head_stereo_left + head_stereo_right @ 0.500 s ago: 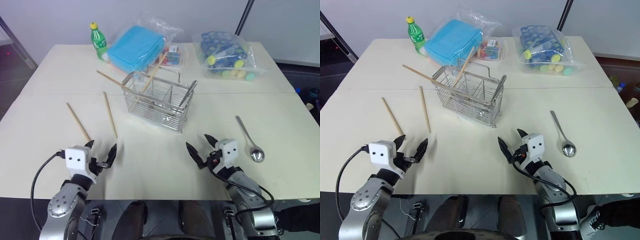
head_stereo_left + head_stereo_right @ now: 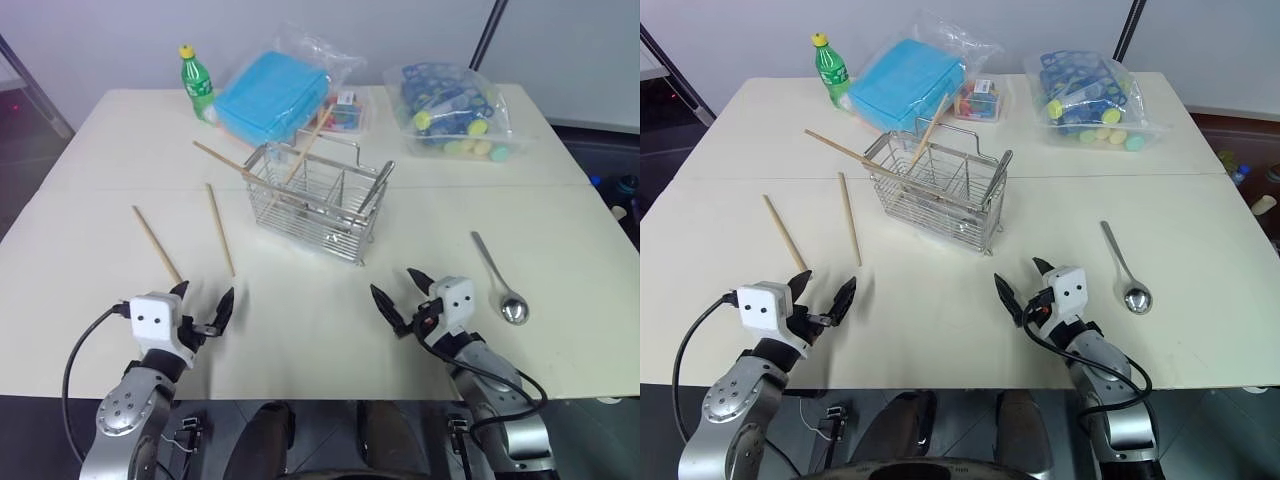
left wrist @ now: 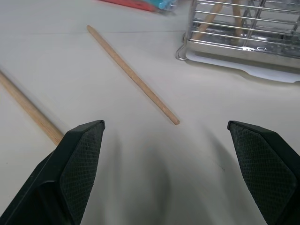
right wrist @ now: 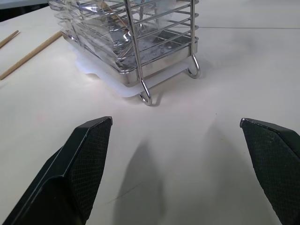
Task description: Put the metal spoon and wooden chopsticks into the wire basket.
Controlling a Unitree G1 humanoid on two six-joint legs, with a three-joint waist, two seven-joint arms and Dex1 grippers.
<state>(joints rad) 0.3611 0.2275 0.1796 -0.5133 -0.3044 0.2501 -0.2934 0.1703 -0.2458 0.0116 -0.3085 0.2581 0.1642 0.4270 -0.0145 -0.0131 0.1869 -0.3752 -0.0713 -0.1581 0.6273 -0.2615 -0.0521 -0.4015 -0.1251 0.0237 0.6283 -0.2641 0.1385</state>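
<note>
The task looks partly done. Nearest, at the lower left of the head view, the left gripper hovers with fingers spread and empty; at lower centre-right the right gripper does likewise. The metal spoon lies on the desk at right, well apart from the basket. Two wooden chopsticks lie loose left of centre, just beyond the left gripper. Farther, at centre, the wire basket already holds two chopsticks leaning out. Nothing blocks either pickup. Behind stand a green bottle, a blue bagged pack and a bag of toys.
</note>
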